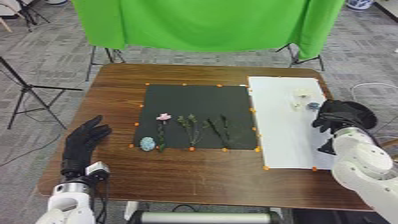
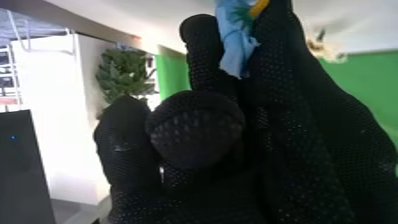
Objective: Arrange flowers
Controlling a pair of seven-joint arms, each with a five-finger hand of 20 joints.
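Looks to me like the picking-up step: the right hand (image 1: 338,118) is by the table's (image 1: 182,175) right edge, fingers straight with a slim gap, the blue flower (image 1: 313,106) on the white sheet (image 1: 289,142) between their tips, which have just closed on it. Next they'd need to lift it gently, minding the white flowers (image 1: 302,93) near by; there's little table outward, more width toward the dark mat (image 1: 191,96), with the left hand (image 1: 83,141) flat-fingered beyond, near the left edge.
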